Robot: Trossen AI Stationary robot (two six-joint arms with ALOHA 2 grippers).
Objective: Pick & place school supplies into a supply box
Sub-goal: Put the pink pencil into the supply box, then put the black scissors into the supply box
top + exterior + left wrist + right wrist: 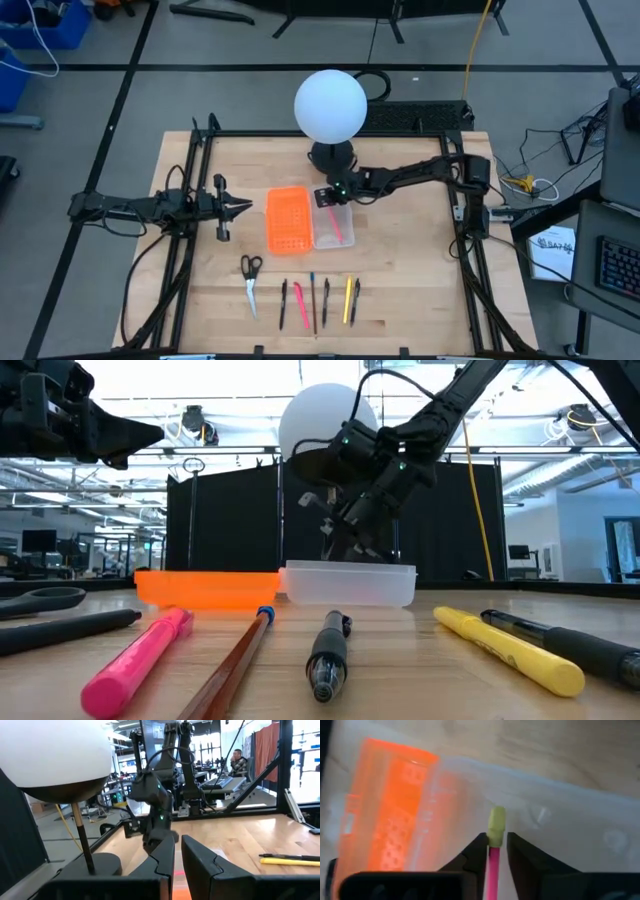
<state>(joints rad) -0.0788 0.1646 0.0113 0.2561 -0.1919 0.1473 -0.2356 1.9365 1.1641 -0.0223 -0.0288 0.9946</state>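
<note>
release step: right hand over the clear box, fingers just apart beside a pink pencil lying inside. next, lift away. left hand idles, nearly together.

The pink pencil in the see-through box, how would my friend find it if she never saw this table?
Start at the big white ball lamp at the table's back. Just in front of it, beside the orange holed tray, sits the clear box. The pink pencil lies inside it under the right hand, and it is the only pencil not in the row at the front edge.
</note>
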